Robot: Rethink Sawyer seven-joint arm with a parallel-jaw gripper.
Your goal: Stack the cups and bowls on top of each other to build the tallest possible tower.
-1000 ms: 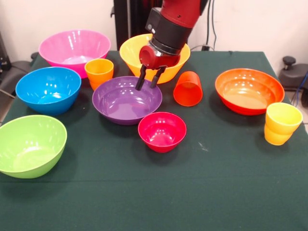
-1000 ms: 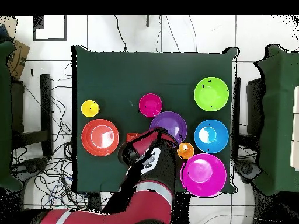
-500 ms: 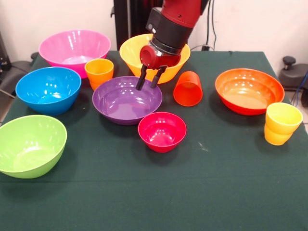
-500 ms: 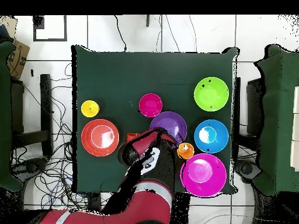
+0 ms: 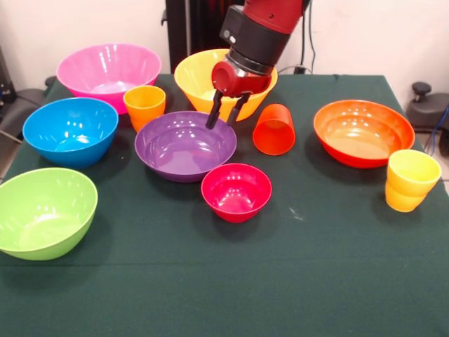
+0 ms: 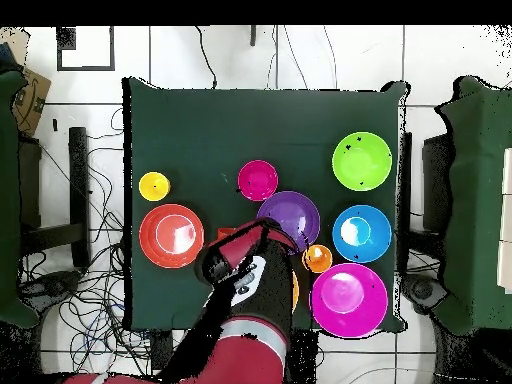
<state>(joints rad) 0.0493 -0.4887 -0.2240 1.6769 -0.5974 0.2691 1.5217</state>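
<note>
My gripper (image 5: 220, 125) is open and empty, its fingertips just above the far rim of the purple bowl (image 5: 184, 149). Behind it stands the yellow bowl (image 5: 195, 78). The red-orange cup (image 5: 273, 130) lies tilted on its side to the right of the gripper. The small magenta bowl (image 5: 236, 192) sits in front of the purple bowl. The ribbed orange cup (image 5: 144, 105) stands left of the gripper. The yellow cup (image 5: 411, 180) stands at the far right, beside the orange-red bowl (image 5: 363, 132). No two pieces are stacked.
The pink bowl (image 5: 109, 69), blue bowl (image 5: 70, 131) and green bowl (image 5: 42, 210) line the left side. In the overhead view my arm (image 6: 245, 300) covers the yellow bowl and part of the red-orange cup (image 6: 226, 233). The dark green table (image 5: 231, 281) stretches out in front.
My gripper has risen a little and shifted slightly right in the front view, towards the yellow bowl. It stays open. No bowl or cup has moved.
</note>
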